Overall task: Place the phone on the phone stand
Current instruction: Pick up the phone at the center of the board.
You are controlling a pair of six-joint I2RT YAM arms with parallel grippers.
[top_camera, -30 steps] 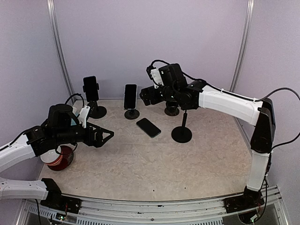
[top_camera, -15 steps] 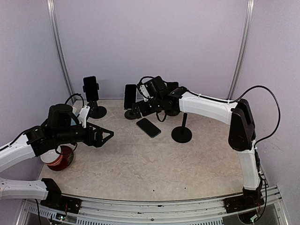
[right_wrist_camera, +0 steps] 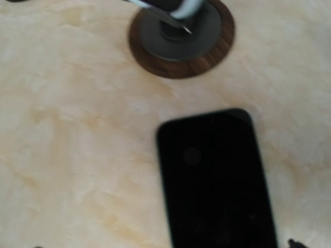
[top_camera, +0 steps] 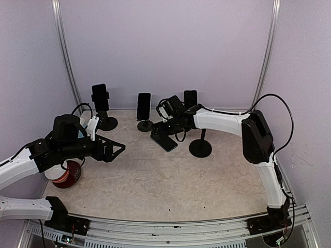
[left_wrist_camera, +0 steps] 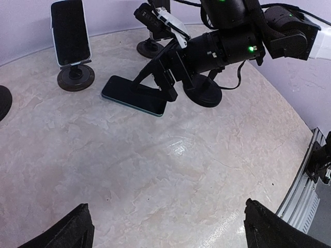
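Note:
A black phone (top_camera: 164,140) lies flat on the marble table, screen dark; it also shows in the left wrist view (left_wrist_camera: 133,94) and the right wrist view (right_wrist_camera: 217,175). My right gripper (top_camera: 160,132) hovers low over the phone's back end, open, its fingers (left_wrist_camera: 155,85) reaching down at the phone's edge; whether they touch it I cannot tell. An empty black phone stand (top_camera: 200,147) with a thin post stands just right of the phone. My left gripper (top_camera: 117,150) is open over bare table to the left, holding nothing (left_wrist_camera: 168,235).
Three other stands at the back each carry a phone: left (top_camera: 100,98), middle (top_camera: 144,106) and right (top_camera: 191,98). The middle stand's round base (right_wrist_camera: 181,36) sits just beyond the flat phone. A red cup (top_camera: 66,176) stands at the left edge under my left arm.
My right arm moved down to the flat phone, jaws opening fully. The phone on the back right stand is now uncovered. The left arm stayed still.

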